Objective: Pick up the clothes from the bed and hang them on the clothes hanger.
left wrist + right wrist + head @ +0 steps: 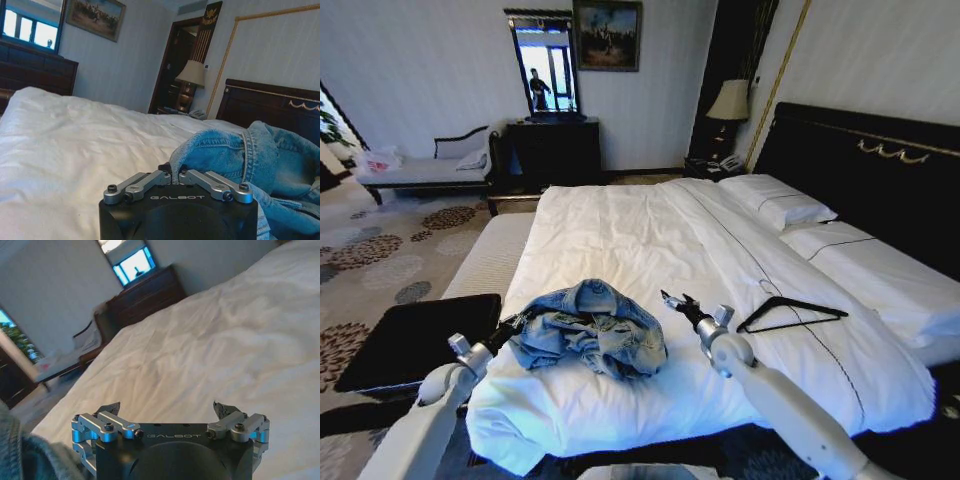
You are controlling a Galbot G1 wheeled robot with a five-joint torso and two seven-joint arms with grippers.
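A crumpled blue denim jacket [588, 330] lies near the foot of the bed [650, 230], on the white duvet. My left gripper [517, 323] is at the jacket's left edge. In the left wrist view this gripper [172, 173] is shut on a seam of the denim jacket [260, 155]. My right gripper [676, 301] hovers just right of the jacket, open, with nothing between its fingers [111, 408]. The black clothes hanger [790, 312] lies flat on the duvet, to the right of that gripper. A bit of denim [17, 455] shows at the edge of the right wrist view.
White pillows [775, 200] rest against the black headboard [880, 170]. A pale padded bench [495, 255] runs along the bed's left side, with a black square stool [410, 340] nearer me. A dark dresser [555, 150] and a lamp [730, 100] stand by the far wall.
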